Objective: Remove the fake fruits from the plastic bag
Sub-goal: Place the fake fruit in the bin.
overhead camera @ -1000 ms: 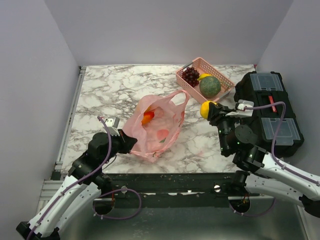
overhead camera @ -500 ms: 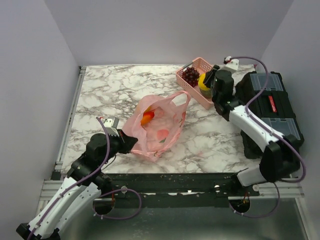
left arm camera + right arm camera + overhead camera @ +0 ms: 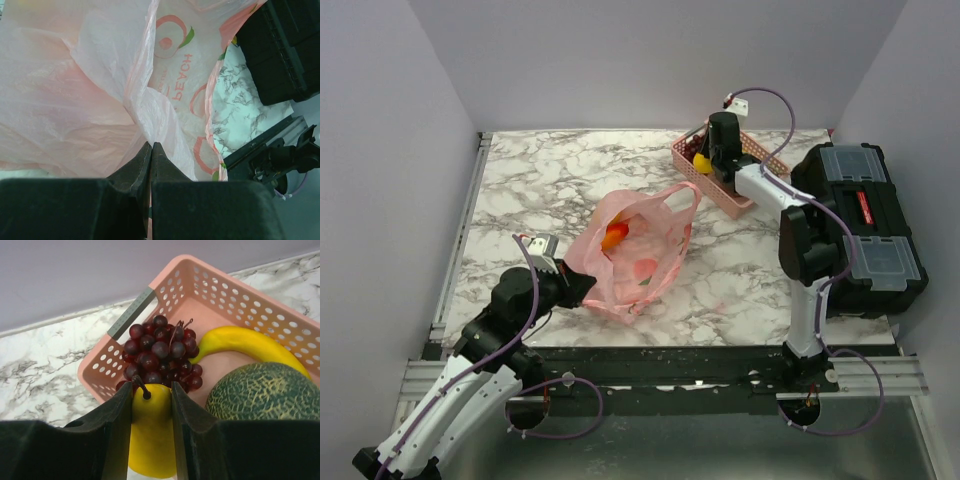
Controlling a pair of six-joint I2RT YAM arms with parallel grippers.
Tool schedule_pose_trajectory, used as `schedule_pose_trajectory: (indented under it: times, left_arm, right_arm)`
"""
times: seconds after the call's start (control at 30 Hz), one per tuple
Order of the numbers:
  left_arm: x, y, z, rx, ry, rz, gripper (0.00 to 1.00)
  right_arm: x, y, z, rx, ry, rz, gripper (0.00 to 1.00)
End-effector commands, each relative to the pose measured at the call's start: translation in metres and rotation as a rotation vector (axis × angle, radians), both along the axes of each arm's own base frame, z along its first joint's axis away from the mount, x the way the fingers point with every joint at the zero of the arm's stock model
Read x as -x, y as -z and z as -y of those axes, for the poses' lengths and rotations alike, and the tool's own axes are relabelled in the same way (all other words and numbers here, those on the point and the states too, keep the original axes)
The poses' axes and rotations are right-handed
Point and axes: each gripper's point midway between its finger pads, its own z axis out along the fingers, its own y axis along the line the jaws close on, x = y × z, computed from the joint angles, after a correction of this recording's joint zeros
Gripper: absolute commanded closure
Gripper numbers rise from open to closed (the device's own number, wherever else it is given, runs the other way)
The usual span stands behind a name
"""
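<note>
**Top view.** The right arm has swung away from beside the plastic bag to the far right corner of the counter. It now hangs over the pink basket. One more fruit has therefore left the bag and, by this judgement, needs only to be released. The left jaws have not moved. They are closed on a fold at the bag's near side, pinning the bag mid-counter, toward the near edge. An orange fruit shows in the bag's mouth, so the task is judged unfinished.

**Right wrist view.** This supplies what the arm hides from above. The right jaws grip a yellow fruit with a dark stem, held at the basket's rim just beside the grape bunch. The banana and melon already lie in the basket.

**Left wrist view.** This alone shows the pink film pinched between the shut left jaws. No fruit can be made out here.
</note>
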Motion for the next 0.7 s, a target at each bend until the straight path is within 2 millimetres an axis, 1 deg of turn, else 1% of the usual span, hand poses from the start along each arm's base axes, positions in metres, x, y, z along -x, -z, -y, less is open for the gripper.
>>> schedule_pose_trajectory:
  times: [0.0, 0.1, 0.23, 0.3, 0.37, 0.47, 0.57, 0.6, 0.67]
  left_arm:
    - [0.001, -0.016, 0.0, 0.025, 0.008, 0.043, 1.0]
    - [0.0, -0.017, 0.001, 0.029, 0.008, 0.041, 1.0]
    - [0.0, -0.015, 0.002, 0.025, 0.011, 0.034, 1.0]
    - [0.0, -0.015, 0.001, 0.025, 0.009, 0.033, 1.0]
    - [0.0, -0.015, 0.002, 0.027, 0.01, 0.03, 1.0]
    - [0.001, -0.013, 0.002, 0.03, 0.009, 0.023, 1.0]
    - [0.0, -0.012, 0.002, 0.031, 0.007, 0.022, 1.0]
    - [0.0, -0.012, 0.002, 0.029, 0.006, 0.022, 1.0]
    - [-0.001, -0.013, 0.002, 0.026, 0.005, 0.022, 1.0]
  right_arm:
    - [-0.001, 0.028, 0.021, 0.132, 0.053, -0.094, 0.99]
    - [0.0, 0.042, 0.027, 0.169, 0.078, -0.127, 0.99]
    - [0.0, 0.053, 0.025, 0.187, 0.059, -0.153, 0.99]
    - [-0.001, 0.053, 0.023, 0.192, 0.045, -0.162, 0.82]
    - [-0.001, 0.048, 0.021, 0.189, 0.028, -0.17, 0.69]
    - [0.003, 0.034, 0.017, 0.172, 0.003, -0.161, 0.57]
    - [0.013, 0.021, 0.017, 0.147, -0.01, -0.149, 0.45]
    - [0.017, 0.015, 0.017, 0.14, -0.014, -0.14, 0.43]
    - [0.025, 0.01, 0.018, 0.129, -0.019, -0.136, 0.41]
